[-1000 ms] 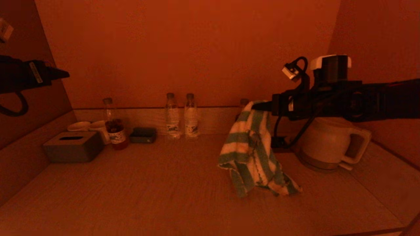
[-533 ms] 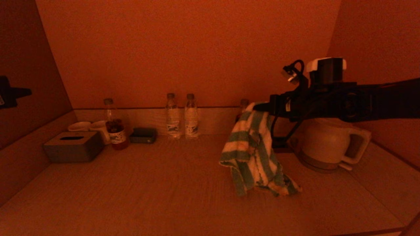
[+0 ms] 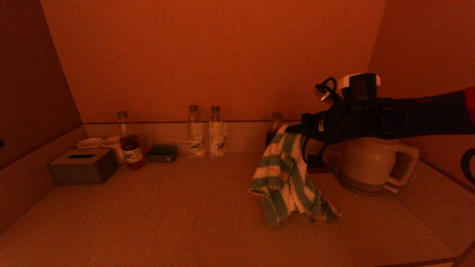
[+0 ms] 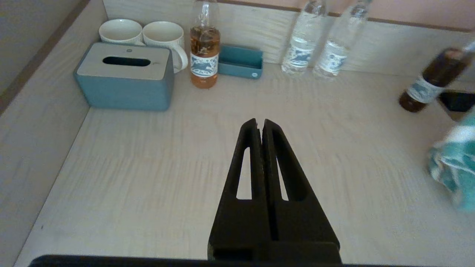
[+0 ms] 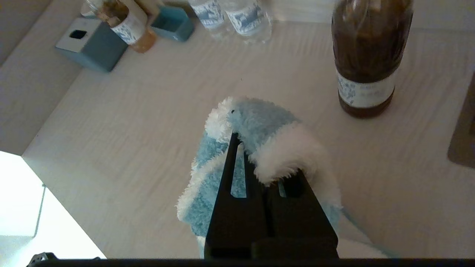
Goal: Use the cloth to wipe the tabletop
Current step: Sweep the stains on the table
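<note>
A blue-and-white striped cloth (image 3: 287,178) hangs from my right gripper (image 3: 291,129), which is shut on its top edge. The cloth's lower end rests on the pale wooden tabletop (image 3: 178,211), right of centre. In the right wrist view the gripper (image 5: 241,139) pinches the fluffy cloth (image 5: 259,129), which drapes over one finger. My left gripper (image 4: 259,124) is shut and empty, held above the tabletop (image 4: 148,178); the arm is out of the head view.
At the back left stand a tissue box (image 3: 82,165), two cups (image 3: 100,142), a tea bottle (image 3: 128,142) and a small tray (image 3: 162,152). Two water bottles (image 3: 204,131) stand at the back centre. A dark bottle (image 3: 274,128) and a kettle (image 3: 373,163) flank the cloth.
My right arm has come down a little with the cloth, so more of it lies on the tabletop. My left arm has drawn back out of the head view.
</note>
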